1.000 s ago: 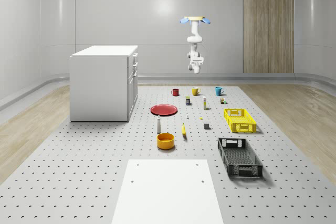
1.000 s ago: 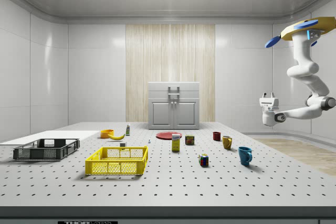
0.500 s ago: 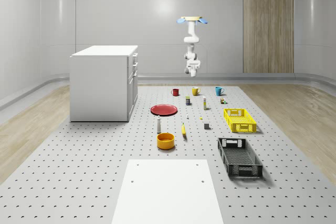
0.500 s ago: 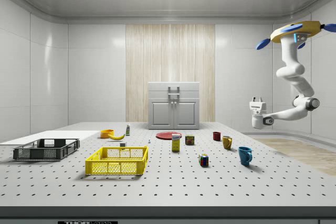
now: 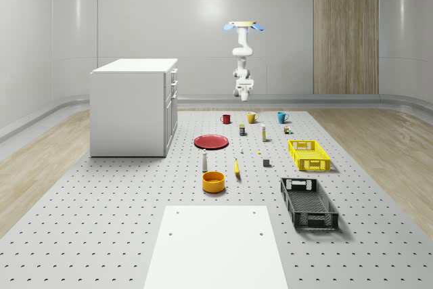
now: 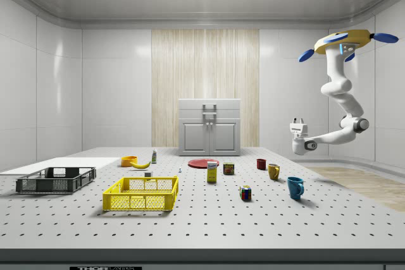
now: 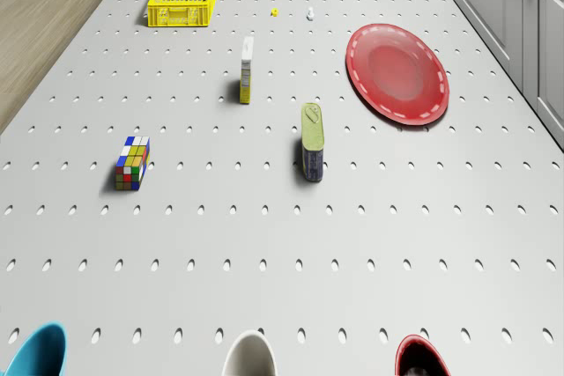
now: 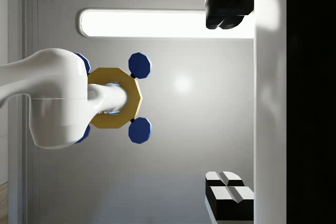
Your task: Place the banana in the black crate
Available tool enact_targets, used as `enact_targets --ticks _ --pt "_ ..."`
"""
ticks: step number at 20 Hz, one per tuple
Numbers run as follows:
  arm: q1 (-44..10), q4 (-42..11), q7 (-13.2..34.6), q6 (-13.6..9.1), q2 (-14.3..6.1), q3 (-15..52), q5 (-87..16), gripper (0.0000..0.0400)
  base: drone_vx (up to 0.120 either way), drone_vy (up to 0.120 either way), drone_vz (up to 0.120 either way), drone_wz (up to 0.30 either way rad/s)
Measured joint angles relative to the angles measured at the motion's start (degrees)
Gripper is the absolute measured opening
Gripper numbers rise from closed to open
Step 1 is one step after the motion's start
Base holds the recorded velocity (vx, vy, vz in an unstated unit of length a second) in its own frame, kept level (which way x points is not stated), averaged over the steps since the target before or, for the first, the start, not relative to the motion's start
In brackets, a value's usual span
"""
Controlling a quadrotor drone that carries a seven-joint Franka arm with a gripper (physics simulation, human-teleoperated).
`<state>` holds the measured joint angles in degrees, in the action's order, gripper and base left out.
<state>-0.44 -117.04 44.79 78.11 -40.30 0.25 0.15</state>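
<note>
Yellow banana (image 5: 237, 168) lies untouched; I hover the drone (image 6: 342, 40) above the mugs' end (approach step), gripper (image 6: 297, 125) upturned, fingers apart, empty; next, descend toward it, then the black crate (image 5: 308, 203).

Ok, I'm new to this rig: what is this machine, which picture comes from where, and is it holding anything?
It is a flying drone with a white arm hanging under it, ending in two fingers. Two pictures come from fixed cameras: one looks down on the whole table, and one looks from its side. A third camera sits on the drone and looks down. A fourth sits on the wrist and here points back up at the drone. The drone hovers high over the table's end by the blue mug. The fingers are wide apart and hold nothing. On the table are the banana near an orange bowl, the black crate, a yellow crate, a red plate and a cabinet.
</note>
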Motion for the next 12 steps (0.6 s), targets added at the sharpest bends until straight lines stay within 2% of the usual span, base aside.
enact_targets --ticks 12 --pt "-0.1 -0.3 0.0 0.5 -0.3 0.1 -0.1 0.0400 0.120 -0.120 0.000 0.000"
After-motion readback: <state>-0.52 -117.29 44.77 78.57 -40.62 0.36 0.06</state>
